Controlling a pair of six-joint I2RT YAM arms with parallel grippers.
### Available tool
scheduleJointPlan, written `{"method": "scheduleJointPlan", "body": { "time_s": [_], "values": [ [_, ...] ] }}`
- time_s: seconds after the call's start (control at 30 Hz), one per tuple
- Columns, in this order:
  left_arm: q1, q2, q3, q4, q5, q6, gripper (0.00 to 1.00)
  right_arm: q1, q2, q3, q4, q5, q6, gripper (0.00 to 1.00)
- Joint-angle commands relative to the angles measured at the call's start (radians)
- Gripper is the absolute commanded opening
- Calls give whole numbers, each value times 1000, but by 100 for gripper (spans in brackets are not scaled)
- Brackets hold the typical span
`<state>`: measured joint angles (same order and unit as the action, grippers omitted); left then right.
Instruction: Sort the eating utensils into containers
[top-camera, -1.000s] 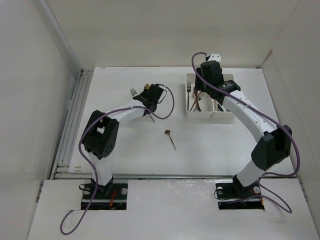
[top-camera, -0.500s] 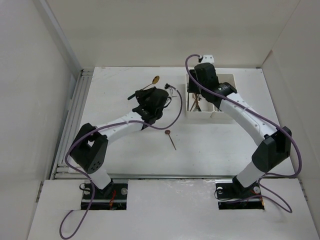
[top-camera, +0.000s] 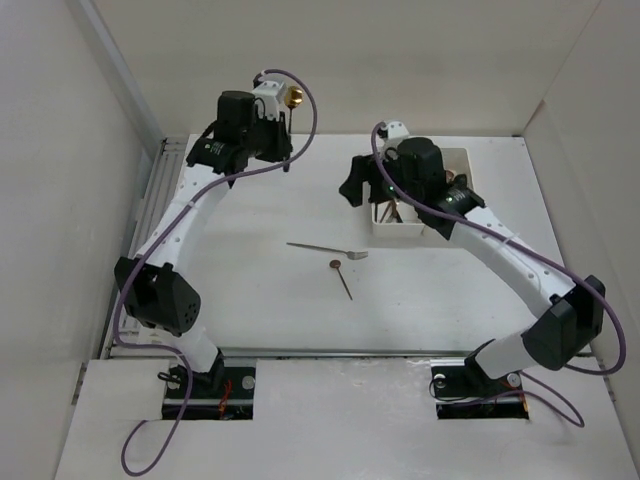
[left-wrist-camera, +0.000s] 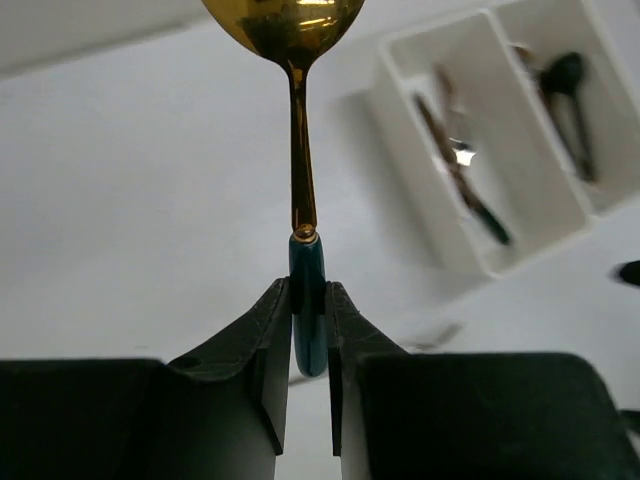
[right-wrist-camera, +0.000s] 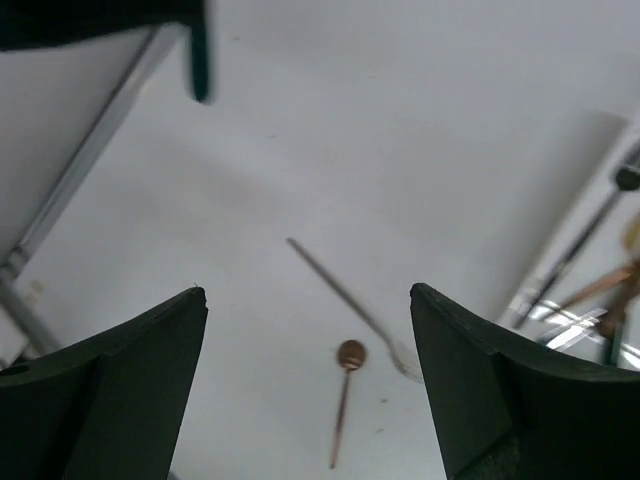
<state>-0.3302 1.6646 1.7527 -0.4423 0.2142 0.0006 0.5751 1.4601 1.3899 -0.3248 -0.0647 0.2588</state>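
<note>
White table (top-camera: 250, 290), tray (top-camera: 400, 232) far right. Your left gripper (left-wrist-camera: 308, 300) is pinching the gold spoon (left-wrist-camera: 297, 120) by its teal handle, far left; right gripper (right-wrist-camera: 308, 292) gapes empty. Looks mid-carry, so next swing it right to the empty gripper.

Top camera overhead, wrist cameras close, all sharing tray (top-camera: 398, 231)
</note>
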Motion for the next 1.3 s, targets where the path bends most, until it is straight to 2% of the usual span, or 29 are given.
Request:
{"method": "scheduleJointPlan", "body": {
  "time_s": [0.0, 0.2, 0.27, 0.37, 0.5, 0.73, 0.87, 1.07, 1.2, 1.27],
  "values": [
    [-21, -22, -102, 6, 471, -275, 0, 77, -20, -26, 185, -201, 34, 88],
    [-44, -31, -111, 19, 473, -301, 0, 133, 35, -45, 349, -231, 158, 88],
    [-44, -31, -111, 19, 473, -310, 0, 147, 77, -22, 349, -163, 184, 88],
    [-44, -40, -131, 28, 482, -330, 0, 147, 129, -3, 349, -118, 206, 82],
    [-33, -49, -140, 39, 495, -330, 0, 147, 138, -3, 288, -14, 227, 74],
    [-24, -58, -151, 39, 482, -330, 0, 147, 129, -14, 242, 37, 227, 66],
    [-24, -49, -142, 16, 389, -312, 0, 147, 106, -14, 196, 62, 207, 66],
    [-24, -40, -142, 5, 333, -292, 0, 157, 34, 14, 124, -17, 136, 66],
    [-24, -31, -133, -4, 333, -292, 0, 157, 2, 4, 101, 118, 125, 66],
    [-24, -31, -133, -4, 344, -292, 0, 148, 26, 14, 90, 128, 113, 66]
  ]
}}
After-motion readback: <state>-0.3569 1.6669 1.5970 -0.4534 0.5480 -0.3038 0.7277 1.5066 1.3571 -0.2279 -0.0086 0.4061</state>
